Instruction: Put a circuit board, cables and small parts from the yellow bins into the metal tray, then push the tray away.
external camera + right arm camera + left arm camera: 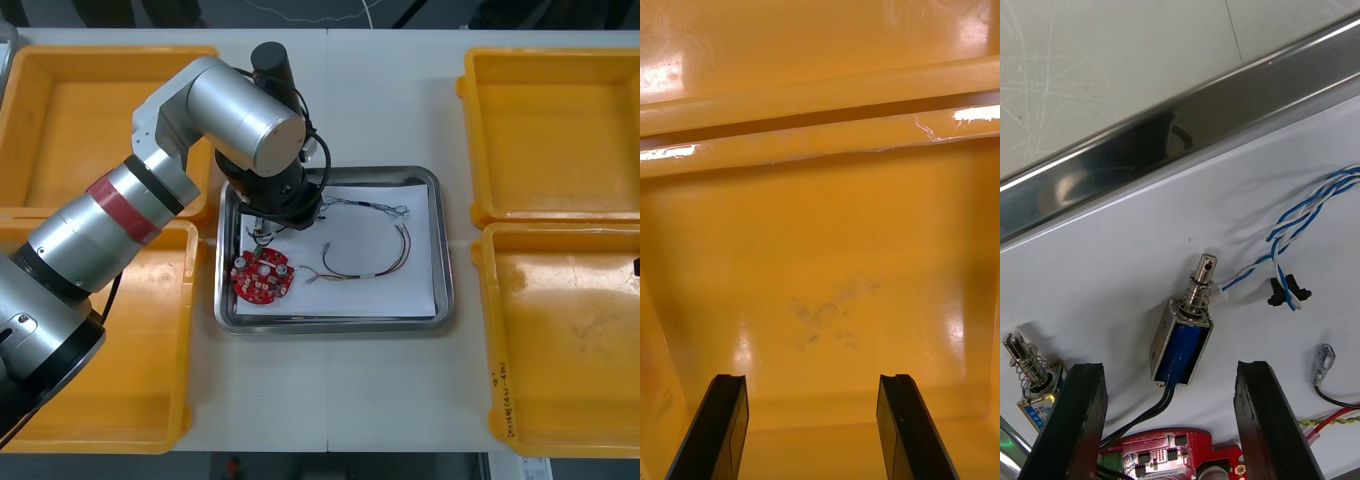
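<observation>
My left gripper (1169, 369) hangs open over the left part of the metal tray (442, 300), which is white inside. A small metal part (1182, 339) with a blue body and a spring pin lies flat on the white floor between the fingers, touching neither. A second small metal part (1028, 373) lies beside one finger. The round red circuit board (262, 277) rests in the tray's near left corner. A twisted blue and white cable (372, 207) and a red and yellow cable (375, 262) lie to its right. My right gripper (814, 379) is open over a bare bin floor (827, 285).
Two yellow bins (90, 110) (120, 350) stand left of the tray and two (555, 130) (560, 330) to its right, all looking bare inside. My left arm (230, 115) crosses the far left bin and covers the tray's far left corner. The tray's shiny rim (1187, 146) runs beyond the fingers.
</observation>
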Tool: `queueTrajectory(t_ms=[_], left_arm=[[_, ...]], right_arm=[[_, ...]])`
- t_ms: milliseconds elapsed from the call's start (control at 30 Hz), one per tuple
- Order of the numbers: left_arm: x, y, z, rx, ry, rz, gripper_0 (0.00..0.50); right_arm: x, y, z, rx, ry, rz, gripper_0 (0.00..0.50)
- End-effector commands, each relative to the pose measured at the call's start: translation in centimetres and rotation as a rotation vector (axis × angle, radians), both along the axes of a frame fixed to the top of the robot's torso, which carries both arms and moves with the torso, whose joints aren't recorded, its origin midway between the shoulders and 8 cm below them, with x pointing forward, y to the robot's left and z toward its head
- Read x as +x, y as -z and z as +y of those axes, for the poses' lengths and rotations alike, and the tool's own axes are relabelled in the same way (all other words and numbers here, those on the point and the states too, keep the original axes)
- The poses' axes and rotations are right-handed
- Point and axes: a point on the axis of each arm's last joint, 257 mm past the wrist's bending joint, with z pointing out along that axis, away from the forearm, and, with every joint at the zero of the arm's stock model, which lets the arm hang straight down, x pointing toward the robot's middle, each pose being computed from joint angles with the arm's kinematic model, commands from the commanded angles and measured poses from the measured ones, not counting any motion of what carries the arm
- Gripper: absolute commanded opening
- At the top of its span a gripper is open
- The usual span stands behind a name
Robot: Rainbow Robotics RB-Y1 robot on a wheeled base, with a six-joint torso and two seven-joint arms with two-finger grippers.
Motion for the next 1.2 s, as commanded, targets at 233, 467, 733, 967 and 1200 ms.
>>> queueTrajectory(t_ms=[233,467,733,967,1200], left_arm=[[-0.4,-5.7,-0.6,-0.059,-0.088,-0.021,0.5],[-0.7,-9.7,1.0,-0.108,-0.125,-0.023,0.5],[-1.3,-13.4,4.3,-0.104,-0.174,-0.033,0.5],[-0.4,-15.9,7.8,-0.118,-0.216,-0.089,0.5],[-0.1,-16.1,11.0,-0.137,-0.283,-0.094,0.5]], right_arm=[[-0.2,-1.1,-1.0,-0.041,-0.02,-0.01,0.5],[-0.3,-1.2,-0.3,-0.035,-0.046,-0.011,0.5],[-0.6,-0.7,2.2,-0.052,-0.12,-0.003,0.5],[-0.3,-1.4,6.4,-0.08,-0.27,-0.023,0.5],[-0.5,-2.1,11.0,-0.046,-0.423,-0.024,0.5]])
